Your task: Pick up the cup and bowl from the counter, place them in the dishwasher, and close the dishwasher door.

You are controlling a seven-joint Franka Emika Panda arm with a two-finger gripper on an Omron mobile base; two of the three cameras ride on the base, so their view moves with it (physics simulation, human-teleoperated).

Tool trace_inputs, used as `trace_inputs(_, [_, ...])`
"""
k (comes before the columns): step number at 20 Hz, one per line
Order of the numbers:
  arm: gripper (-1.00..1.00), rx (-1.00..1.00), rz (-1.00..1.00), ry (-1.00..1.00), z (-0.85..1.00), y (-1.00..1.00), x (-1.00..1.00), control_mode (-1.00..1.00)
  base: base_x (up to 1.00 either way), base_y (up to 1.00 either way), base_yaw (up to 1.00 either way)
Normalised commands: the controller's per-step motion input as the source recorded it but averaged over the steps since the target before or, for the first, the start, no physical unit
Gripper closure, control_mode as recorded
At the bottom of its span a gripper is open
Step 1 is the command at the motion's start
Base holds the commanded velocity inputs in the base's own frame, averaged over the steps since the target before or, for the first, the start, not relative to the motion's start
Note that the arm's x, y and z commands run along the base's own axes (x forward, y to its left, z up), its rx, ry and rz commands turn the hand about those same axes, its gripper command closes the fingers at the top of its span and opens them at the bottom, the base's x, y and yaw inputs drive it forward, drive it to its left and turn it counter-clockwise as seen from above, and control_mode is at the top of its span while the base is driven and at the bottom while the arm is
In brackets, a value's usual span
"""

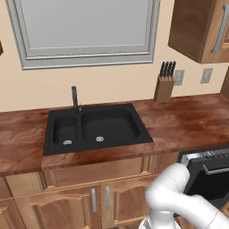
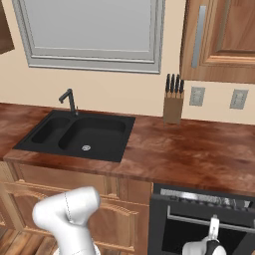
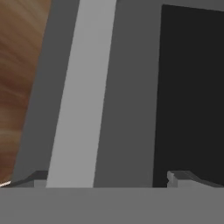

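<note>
Kitchen wall in beige carries a big grey-framed window [image 1: 85, 31] above the counter [image 1: 179, 120], a long reddish-brown top running across both base views. Wooden wall cabinets [image 2: 221, 40] hang at the upper right, and wooden base cabinets [image 1: 71, 197] sit below the counter. Set into the counter is a black double sink [image 1: 96, 127] with a dark faucet [image 1: 75, 99] at its back edge. Right of the sink, under the counter edge, is the dishwasher [image 2: 199, 196]; its door [image 2: 172, 234] stands slightly ajar, with the grey rack [image 2: 209, 198] showing in the gap at the top. A knife block [image 2: 173, 107] stands against the wall, beside two grey outlets [image 2: 239, 98]. The gripper [image 3: 107, 179] is low in front of the door, jaws spread wide around the door's grey bar handle [image 3: 83, 87]. Cup and bowl cannot be made out.
</note>
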Motion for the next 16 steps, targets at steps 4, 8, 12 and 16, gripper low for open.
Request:
trace_inputs(4, [-1.00,-0.08,0.00,-0.12,-0.49,0.00,0.34,-1.00,0.00,0.00,0.00])
trace_inputs(8, [-1.00,-0.09,0.00,-0.12,-0.48,0.00,0.46,-1.00,0.00,0.00,0.00])
trace_inputs(12, [-1.00,-0.11,0.00,-0.14,-0.44,0.00,0.53,-1.00,0.00,0.00,0.00])
trace_inputs(16, [-1.00,-0.10,0.00,-0.14,-0.44,0.00,0.48,-1.00,0.00,0.00,0.00])
